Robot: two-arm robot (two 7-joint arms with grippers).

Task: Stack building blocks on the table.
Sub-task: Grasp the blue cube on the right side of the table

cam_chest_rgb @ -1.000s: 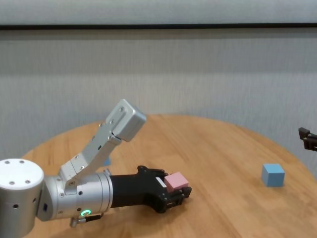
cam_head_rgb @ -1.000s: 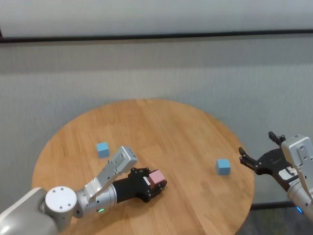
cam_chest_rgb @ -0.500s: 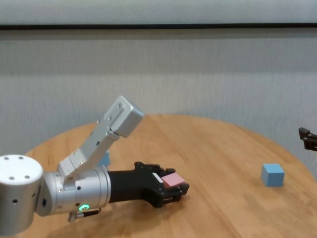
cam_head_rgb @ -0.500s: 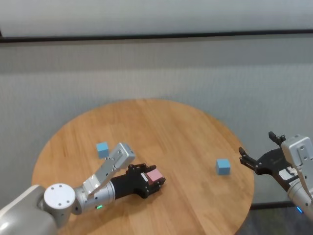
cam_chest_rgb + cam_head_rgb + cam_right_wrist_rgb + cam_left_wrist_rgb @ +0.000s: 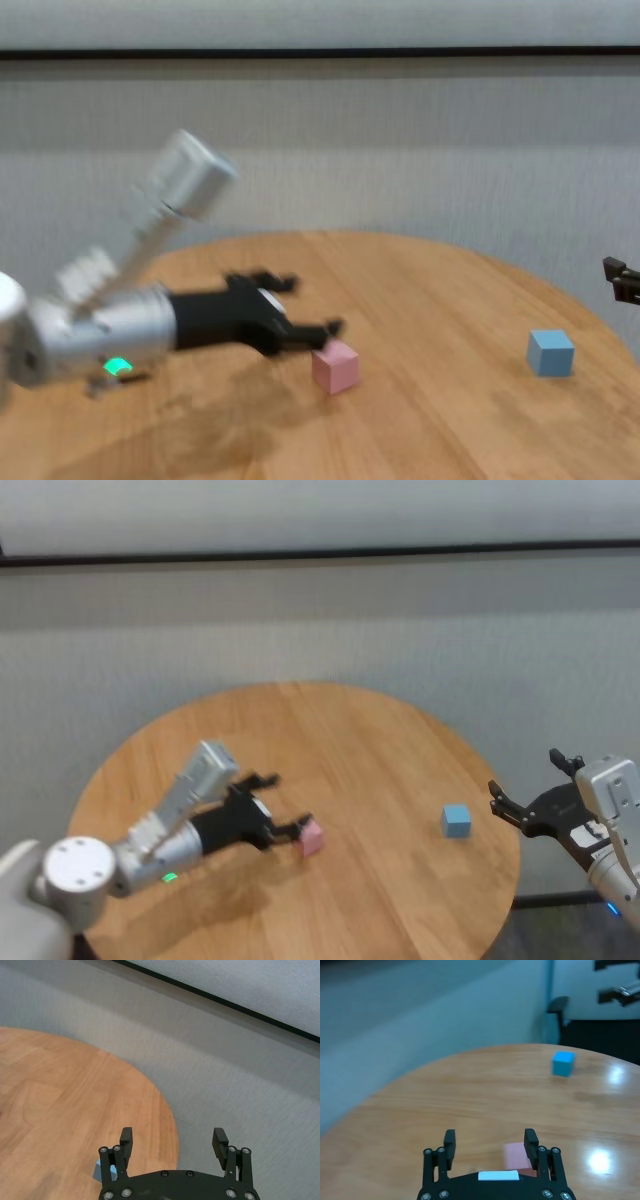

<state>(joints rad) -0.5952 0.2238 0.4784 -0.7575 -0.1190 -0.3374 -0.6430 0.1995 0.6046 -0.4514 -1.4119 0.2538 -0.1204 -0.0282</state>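
Head view: the left claw reaches low over the round wooden worktop, fingers spread wide with nothing between them. The pink block sits flat on the wood just beside the tip of one finger; whether they touch is not clear. A blue block rests well off toward the right edge. The right claw hangs off the worktop's right rim, open and empty.

Left wrist view: the two black fingers stand well apart. The pink block lies on the worktop by the inner side of one finger, not gripped. The blue block shows far off across the wood.

Right wrist view: the right claw is wide open above the worktop's edge, holding nothing. A corner of a blue block peeks out by one finger.

Chest view: the left claw is open, its lower fingertip just above the pink block, which stands on the worktop on its own. The blue block sits well to the right. Only a tip of the right claw shows at the frame edge.
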